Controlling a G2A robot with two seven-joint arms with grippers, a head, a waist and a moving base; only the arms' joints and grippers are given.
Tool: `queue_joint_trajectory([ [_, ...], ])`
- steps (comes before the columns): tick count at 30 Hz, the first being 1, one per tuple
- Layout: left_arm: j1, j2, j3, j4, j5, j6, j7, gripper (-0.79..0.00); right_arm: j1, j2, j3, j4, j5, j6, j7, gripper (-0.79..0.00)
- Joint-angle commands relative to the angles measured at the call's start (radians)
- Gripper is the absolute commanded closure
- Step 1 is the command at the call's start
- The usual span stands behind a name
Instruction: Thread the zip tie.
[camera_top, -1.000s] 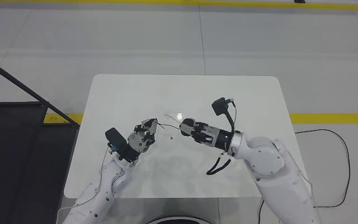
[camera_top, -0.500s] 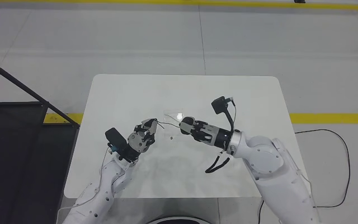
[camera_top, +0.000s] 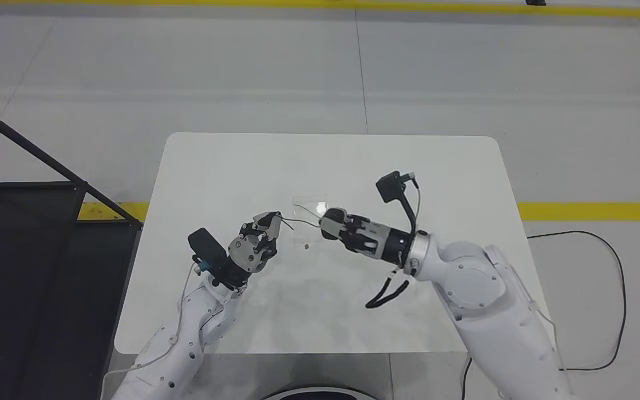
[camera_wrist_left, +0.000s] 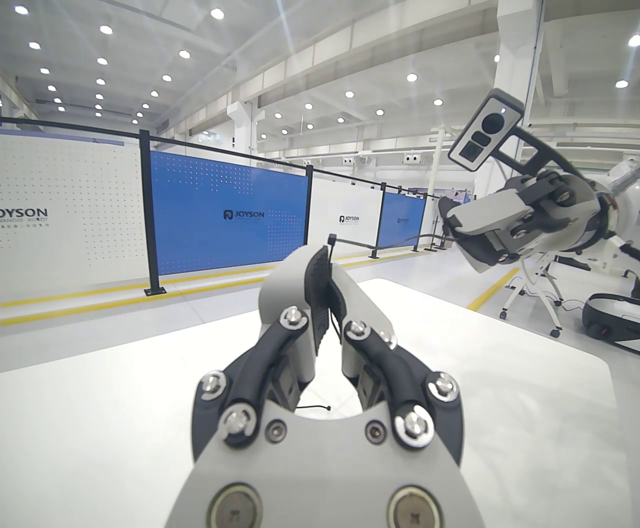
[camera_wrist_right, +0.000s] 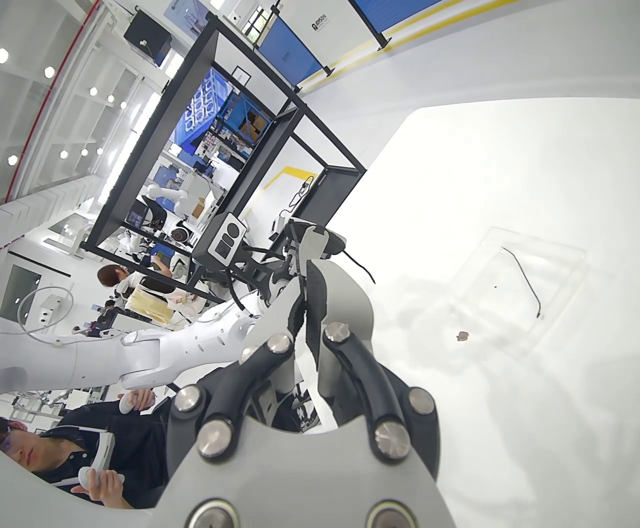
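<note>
Zip tie stretches across mid-frame, head end pinched in the left claw, other end pinched in the right claw; its tail seems not yet through the head.

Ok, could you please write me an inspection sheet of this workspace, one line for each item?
Surface: white table, one small brown speck on it.
Job's things: zip tie held in the air, head end at the left gripper, strap at the right gripper.
Clutter: spare zip tie lying in a clear tray.
Grippers: both shut on the zip tie.
Cables: black cable loop hanging at the right arm.
Surroundings: grey floor, yellow line, black frame beside the table.
</note>
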Motion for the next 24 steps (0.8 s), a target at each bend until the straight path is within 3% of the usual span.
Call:
queue_joint_trajectory([
  [1, 0.0, 0.0, 0.0, 0.0, 0.0, 0.0, 0.0, 0.0, 0.002, 0.0, -0.001, 0.001, 0.003, 0.005, -0.002, 0.0],
  [24, 0.0, 0.0, 0.0, 0.0, 0.0, 0.0, 0.0, 0.0, 0.019, -0.005, -0.015, 0.016, 0.036, 0.009, -0.039, 0.0],
])
